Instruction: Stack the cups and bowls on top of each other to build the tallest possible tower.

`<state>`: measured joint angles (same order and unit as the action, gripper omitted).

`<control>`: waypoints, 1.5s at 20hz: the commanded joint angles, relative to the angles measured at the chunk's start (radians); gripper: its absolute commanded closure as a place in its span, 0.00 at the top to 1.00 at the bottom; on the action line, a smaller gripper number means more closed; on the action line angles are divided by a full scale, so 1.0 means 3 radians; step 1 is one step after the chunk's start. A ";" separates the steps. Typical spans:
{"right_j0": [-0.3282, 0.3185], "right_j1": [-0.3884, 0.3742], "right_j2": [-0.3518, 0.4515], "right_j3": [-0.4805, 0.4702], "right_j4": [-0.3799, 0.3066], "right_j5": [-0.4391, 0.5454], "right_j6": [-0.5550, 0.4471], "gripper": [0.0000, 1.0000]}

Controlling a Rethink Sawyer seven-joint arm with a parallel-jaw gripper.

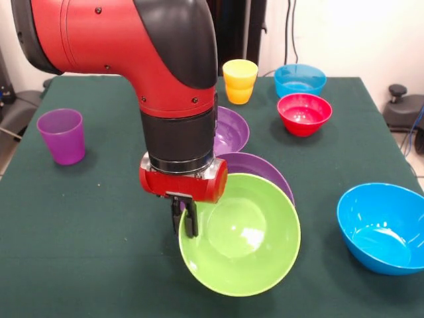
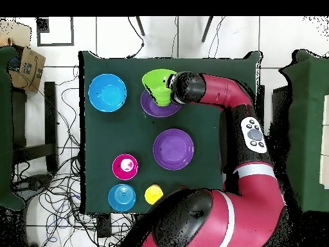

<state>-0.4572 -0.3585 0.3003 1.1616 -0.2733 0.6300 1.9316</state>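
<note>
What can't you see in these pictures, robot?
- Front view: the arm covers part of the far purple bowl, and the lime green bowl covers most of the near one.
- Front view: whether the gripper pinches the lime green bowl's rim; its fingers sit right at it.
- Overhead view: the arm hides the purple cup.
- Front view: the picture edge cuts the blue bowl.

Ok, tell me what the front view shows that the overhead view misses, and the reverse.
Front only: the purple cup and the fingers pinching the rim of the lime green bowl. Overhead only: the arm at full length and a cardboard box beside the table. Both: the lime green bowl, blue bowl, red bowl, light blue bowl and yellow cup.
</note>
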 commanded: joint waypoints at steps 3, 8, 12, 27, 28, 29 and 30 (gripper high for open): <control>0.0032 0.0086 0.0282 -0.0131 -0.0167 0.0168 -0.0560 0.00; 0.0062 0.0062 0.0296 -0.0227 -0.0148 0.0356 -0.0587 0.00; 0.0034 0.0048 0.0315 -0.0155 -0.0158 0.0351 -0.0625 0.00; -0.0602 -0.1389 0.0666 0.1530 0.0271 0.1125 -0.1011 0.00; -0.0659 -0.1405 0.0717 0.1589 0.0283 0.1139 -0.1022 0.00; -0.0702 -0.1444 0.0747 0.1665 0.0288 0.1121 -0.1014 0.00; -0.0729 -0.1458 0.0776 0.1676 0.0268 0.1138 -0.0995 0.00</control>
<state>-0.6170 -0.6915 0.4082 1.4955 -0.2171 0.8276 1.9316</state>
